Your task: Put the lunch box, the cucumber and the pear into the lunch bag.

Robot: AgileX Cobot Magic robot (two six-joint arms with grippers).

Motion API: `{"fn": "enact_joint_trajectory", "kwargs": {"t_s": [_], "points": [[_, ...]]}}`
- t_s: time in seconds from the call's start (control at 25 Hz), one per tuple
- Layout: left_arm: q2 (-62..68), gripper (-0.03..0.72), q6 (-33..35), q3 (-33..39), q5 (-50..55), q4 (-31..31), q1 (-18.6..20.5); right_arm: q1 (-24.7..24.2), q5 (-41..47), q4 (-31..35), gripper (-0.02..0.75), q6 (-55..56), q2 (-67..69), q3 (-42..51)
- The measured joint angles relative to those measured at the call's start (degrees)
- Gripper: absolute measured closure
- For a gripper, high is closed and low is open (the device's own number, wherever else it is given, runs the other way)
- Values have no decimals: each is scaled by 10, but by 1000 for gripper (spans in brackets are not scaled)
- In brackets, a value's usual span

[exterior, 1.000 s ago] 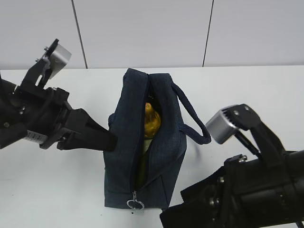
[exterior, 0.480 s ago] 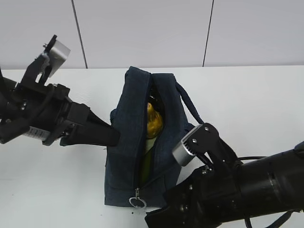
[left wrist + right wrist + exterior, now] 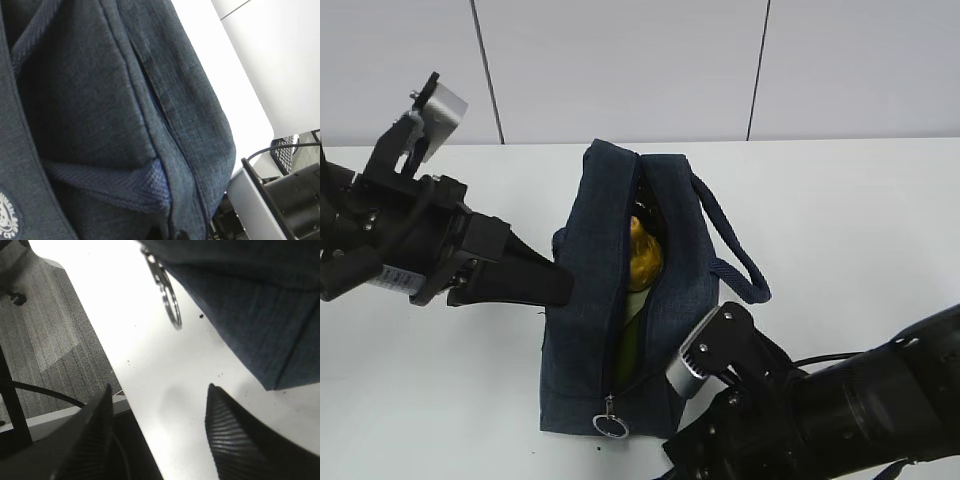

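Exterior view: the lunch bag [image 3: 630, 300] stands on the white counter [image 3: 840, 220], zipper partly undone, ring pull [image 3: 611, 426] hanging at the near end, loop handle [image 3: 730, 250] drooping to the right. Through the opening the yellow pear [image 3: 642, 252] shows near the top, with a pale green strip below it, possibly the cucumber or the lunch box lid; it cannot be told which. The left arm reaches in level from the left, and its gripper [image 3: 556, 286] presses into the bag's side panel; the tips are lost against the fabric. The right arm lies low at the bottom right, its gripper end cut off by the frame edge.

Left wrist view: navy fabric fills the left and middle of the frame, with a webbing strap [image 3: 107, 180] crossing low. The fingers are out of sight here; they are closed together, though whether fabric is pinched between them cannot be told.

Right wrist view: the right gripper [image 3: 157, 420] has its fingers [image 3: 227, 432] spread apart, holding nothing, above bare counter just short of the bag's near corner and the ring pull.
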Motion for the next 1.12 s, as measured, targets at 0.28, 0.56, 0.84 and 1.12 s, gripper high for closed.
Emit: {"fn": "enact_joint_trajectory", "kwargs": {"t_s": [0.28, 0.56, 0.84, 1.12], "points": [[0, 701, 0, 0, 0, 0, 0, 0, 0, 1, 280, -90, 0, -8], [0, 701, 0, 0, 1, 0, 0, 0, 0, 1, 280, -177, 1, -8], [0, 701, 0, 0, 1, -18, 0, 0, 0, 1, 280, -200, 31, -27], [0, 701, 0, 0, 0, -23, 0, 0, -2, 1, 280, -202, 52, -62]]}}
